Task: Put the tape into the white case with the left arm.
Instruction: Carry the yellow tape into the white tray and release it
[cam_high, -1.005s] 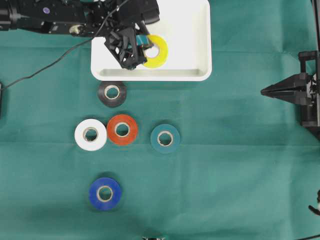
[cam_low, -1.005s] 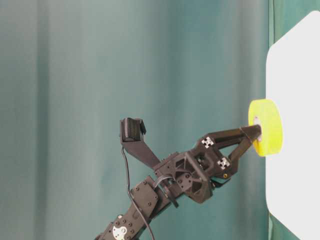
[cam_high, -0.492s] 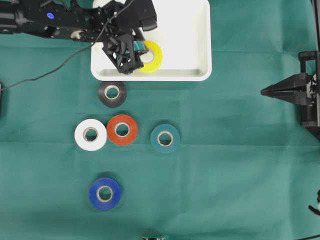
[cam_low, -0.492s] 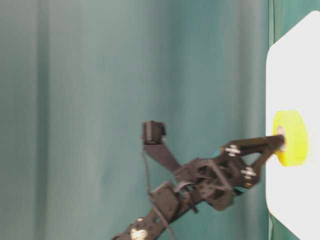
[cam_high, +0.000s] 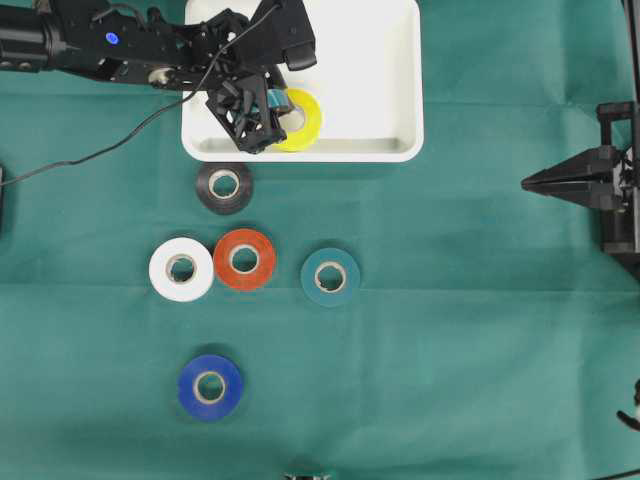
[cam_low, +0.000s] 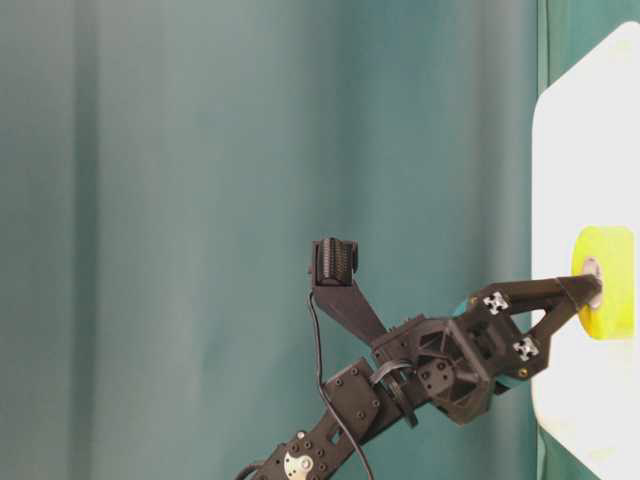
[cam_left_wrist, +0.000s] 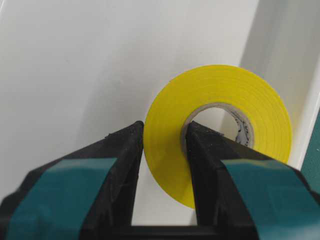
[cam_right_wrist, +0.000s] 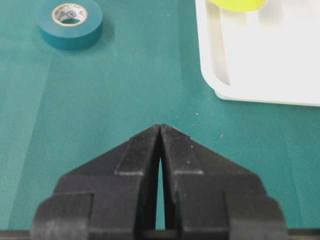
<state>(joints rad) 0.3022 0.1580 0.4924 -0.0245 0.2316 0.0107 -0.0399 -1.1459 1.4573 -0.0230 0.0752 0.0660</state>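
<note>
Yellow tape roll (cam_high: 300, 120) lies in the white case (cam_high: 380, 90), about midway across, close to the front rim. Your left pincer (cam_left_wrist: 165, 145) straddles the roll's wall: one finger outside, the other finger (cam_left_wrist: 207, 165) down in the core hole. In the wrist view the outer finger is against the tape, so the jaws read as clamping the wall. Table-level view shows the fingertips at the roll with it sitting against the case floor. Right pincer (cam_right_wrist: 160, 131) sits closed and empty at the right edge of the bench, well apart from everything. Out on the green cloth (cam_high: 460, 330): black roll (cam_high: 224, 187) just beside the case, then white (cam_high: 181, 269), orange (cam_high: 244, 259) touching it, teal (cam_high: 330, 276), blue (cam_high: 210, 386).
</note>
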